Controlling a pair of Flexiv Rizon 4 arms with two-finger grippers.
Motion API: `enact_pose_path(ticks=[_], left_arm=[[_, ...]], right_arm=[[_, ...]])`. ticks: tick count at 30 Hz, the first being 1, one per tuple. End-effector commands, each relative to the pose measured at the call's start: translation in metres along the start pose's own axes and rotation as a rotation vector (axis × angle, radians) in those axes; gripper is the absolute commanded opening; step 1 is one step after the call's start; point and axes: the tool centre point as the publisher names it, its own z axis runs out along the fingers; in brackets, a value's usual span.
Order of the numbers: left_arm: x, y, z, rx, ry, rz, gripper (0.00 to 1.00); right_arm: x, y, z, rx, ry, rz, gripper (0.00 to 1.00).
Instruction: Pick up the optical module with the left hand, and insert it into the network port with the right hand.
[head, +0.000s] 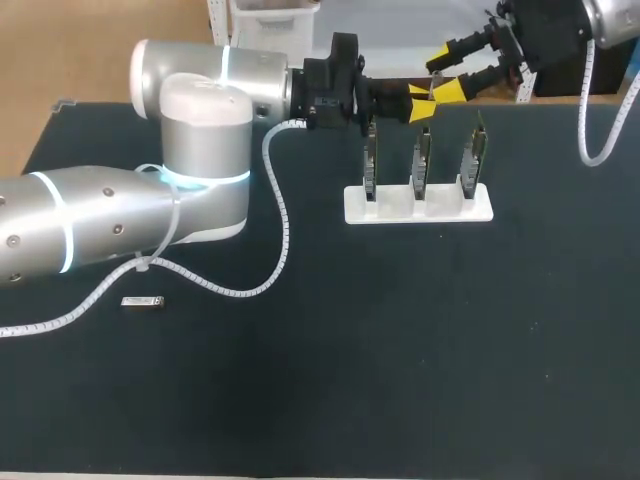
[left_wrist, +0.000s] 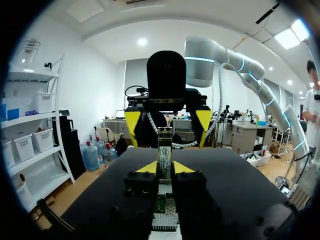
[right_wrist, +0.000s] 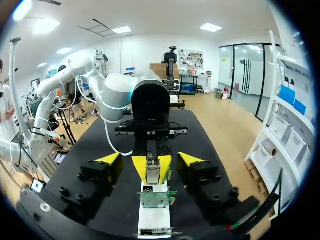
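Left gripper pinches slim silver optical module; right gripper spread wide, facing it, over white stand with 3 cards.

The optical module — a slim silvery bar with a printed label — is sitting gripped between the yellow tips of the left pincer, hanging over the middle of three green network-port cards that are standing upright in a white stand. A second silvery module is lying flat on the table, well apart.
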Motion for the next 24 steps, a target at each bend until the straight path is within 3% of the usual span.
enact_pose_path(ticks=[1, 19, 20, 21, 24], left_arm=[[-0.0004, -0.0017, -0.0006, -0.005, 0.000, 0.000, 0.00], [-0.0004, -0.0017, -0.0006, -0.005, 0.000, 0.000, 0.00], [-0.0004, -0.0017, -0.0006, -0.005, 0.000, 0.000, 0.37], [-0.0004, -0.0017, -0.0006, -0.005, 0.000, 0.000, 1.00], [-0.0004, -0.0017, -0.0006, -0.005, 0.000, 0.000, 1.00]], right_arm=[[-0.0002, 0.0020, 0.0008, 0.005, -0.001, -0.002, 0.00], [-0.0013, 0.0031, 0.0033, -0.003, 0.004, -0.005, 0.00], [-0.0012, 0.0032, 0.0034, -0.004, 0.004, -0.005, 0.00], [-0.0012, 0.0032, 0.0034, -0.004, 0.004, -0.005, 0.00], [-0.0011, 0.0034, 0.0035, -0.005, 0.003, -0.005, 0.00]])
